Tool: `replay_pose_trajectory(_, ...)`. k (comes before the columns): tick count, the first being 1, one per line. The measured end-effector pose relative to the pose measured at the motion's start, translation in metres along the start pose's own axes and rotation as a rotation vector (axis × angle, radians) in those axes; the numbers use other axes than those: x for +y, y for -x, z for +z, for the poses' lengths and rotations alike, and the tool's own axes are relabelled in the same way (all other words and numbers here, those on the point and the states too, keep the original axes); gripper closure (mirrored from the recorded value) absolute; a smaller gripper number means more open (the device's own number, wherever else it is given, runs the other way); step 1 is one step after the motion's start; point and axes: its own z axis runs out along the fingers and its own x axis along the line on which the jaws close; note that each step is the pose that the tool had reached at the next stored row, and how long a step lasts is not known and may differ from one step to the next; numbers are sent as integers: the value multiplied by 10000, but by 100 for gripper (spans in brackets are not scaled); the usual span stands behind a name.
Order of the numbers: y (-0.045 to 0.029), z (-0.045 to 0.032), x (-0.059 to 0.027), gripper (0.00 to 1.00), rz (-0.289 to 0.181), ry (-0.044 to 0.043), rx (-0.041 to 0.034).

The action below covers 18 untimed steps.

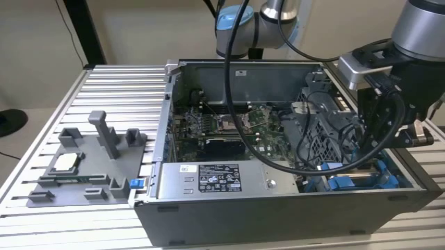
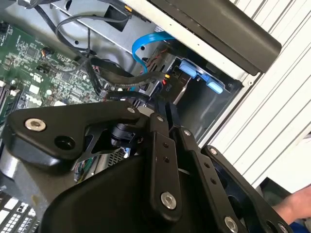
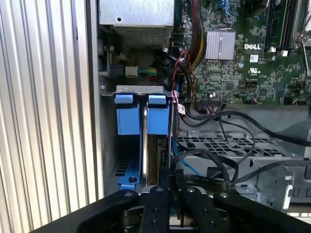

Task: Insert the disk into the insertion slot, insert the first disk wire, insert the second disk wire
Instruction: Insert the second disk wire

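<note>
The disk (image 3: pixel 158 116) stands on edge in its blue frame inside the insertion slot at the case's corner, beside a second blue frame (image 3: pixel 127 114). In the exterior view the blue frames (image 1: pixel 341 182) show at the case's front right, under my arm. In both wrist views my gripper (image 3: pixel 172 175) (image 2: pixel 167 109) is at the disk's open end, its fingers close together on what looks like the plug of a black disk wire (image 2: pixel 167 90) with red and yellow leads. Whether the plug is seated in the disk is hidden.
The open computer case (image 1: pixel 278 213) lies on a slatted aluminium table (image 1: pixel 118 88). Inside it are the grey power-supply box (image 1: pixel 215 179), a motherboard (image 1: pixel 230 125) and a perforated drive cage (image 3: pixel 218 145). Loose black cables and a blue flat cable (image 2: pixel 146 43) cross nearby. A grey fixture (image 1: pixel 83 166) sits on the exterior view's left. A hand (image 2: pixel 296 206) is at the table's edge.
</note>
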Motion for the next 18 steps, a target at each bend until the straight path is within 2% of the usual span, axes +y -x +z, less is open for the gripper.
replay_pose_trajectory(3, -1, 7, 1, 100, -8, 138, 90)
replay_pose_trajectory(5, -3, 16, 4, 100, -4, 180, 126)
replay_pose_trajectory(18, -6, 148, 21, 100, 193, 266, 256)
